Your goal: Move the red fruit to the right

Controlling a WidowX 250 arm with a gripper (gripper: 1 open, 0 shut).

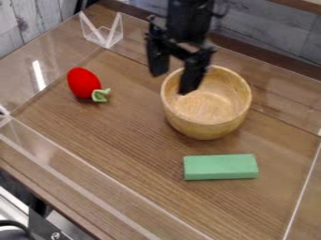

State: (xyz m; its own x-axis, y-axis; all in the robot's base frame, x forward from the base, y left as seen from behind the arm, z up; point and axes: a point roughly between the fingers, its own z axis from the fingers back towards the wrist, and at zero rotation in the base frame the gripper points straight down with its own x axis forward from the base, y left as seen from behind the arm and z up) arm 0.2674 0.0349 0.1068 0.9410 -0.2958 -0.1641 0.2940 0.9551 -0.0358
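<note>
The red fruit [85, 82], a small strawberry with a green leafy cap, lies on the wooden table at the left. My gripper [174, 67] hangs open above the table, over the left rim of the wooden bowl [208, 103], to the right of the fruit and well apart from it. Nothing is between its dark fingers [192, 73].
A flat green rectangular block [221, 167] lies in front of the bowl. A clear plastic stand [100, 30] sits at the back left. Transparent walls [25, 141] border the table on the left, front and right.
</note>
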